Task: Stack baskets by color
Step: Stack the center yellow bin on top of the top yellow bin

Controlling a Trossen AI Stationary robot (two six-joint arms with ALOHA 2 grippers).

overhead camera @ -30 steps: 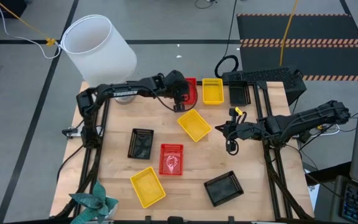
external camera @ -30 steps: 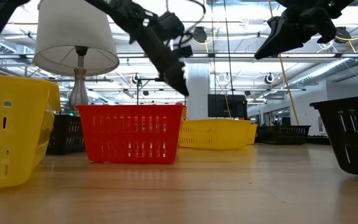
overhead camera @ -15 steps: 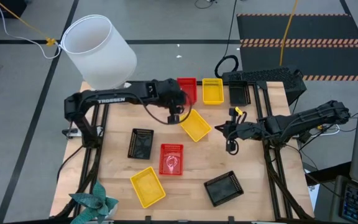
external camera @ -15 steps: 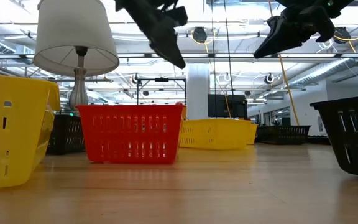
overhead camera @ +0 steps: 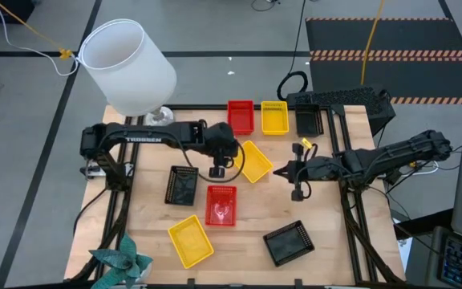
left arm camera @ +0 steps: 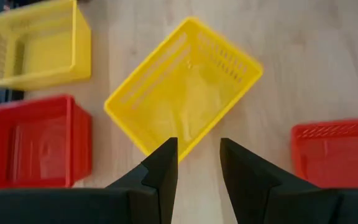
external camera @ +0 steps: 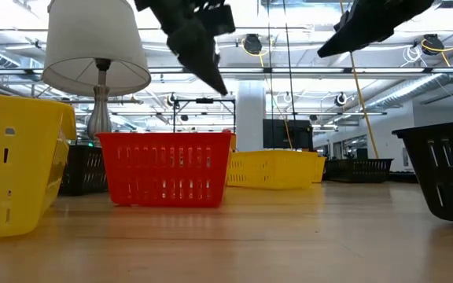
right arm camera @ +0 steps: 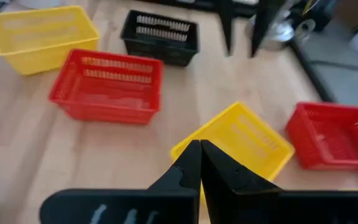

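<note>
My left gripper (overhead camera: 216, 170) (left arm camera: 197, 163) hangs open above the table's middle, holding nothing. Its fingertips stand over the table beside a corner of a skewed yellow basket (overhead camera: 253, 160) (left arm camera: 185, 93). A near red basket (overhead camera: 220, 205) sits just beyond it toward the table's near edge. My right gripper (overhead camera: 284, 171) (right arm camera: 199, 163) is shut and empty, raised to the right of that yellow basket (right arm camera: 238, 144). Red (overhead camera: 240, 116), yellow (overhead camera: 274, 117) and black (overhead camera: 310, 120) baskets stand in a row at the far edge.
More baskets lie scattered: black (overhead camera: 182, 185) at the left, yellow (overhead camera: 189, 240) and black (overhead camera: 288, 242) near the front edge. A white lampshade (overhead camera: 127, 66) stands at the far left corner. A plant (overhead camera: 121, 263) sits at the near left corner.
My left gripper has swung away from the far red basket toward the table's near edge and middle, rising a little, still open and empty. It now hangs beside the skewed yellow basket. My right gripper has rolled a little in place. No basket has moved.
</note>
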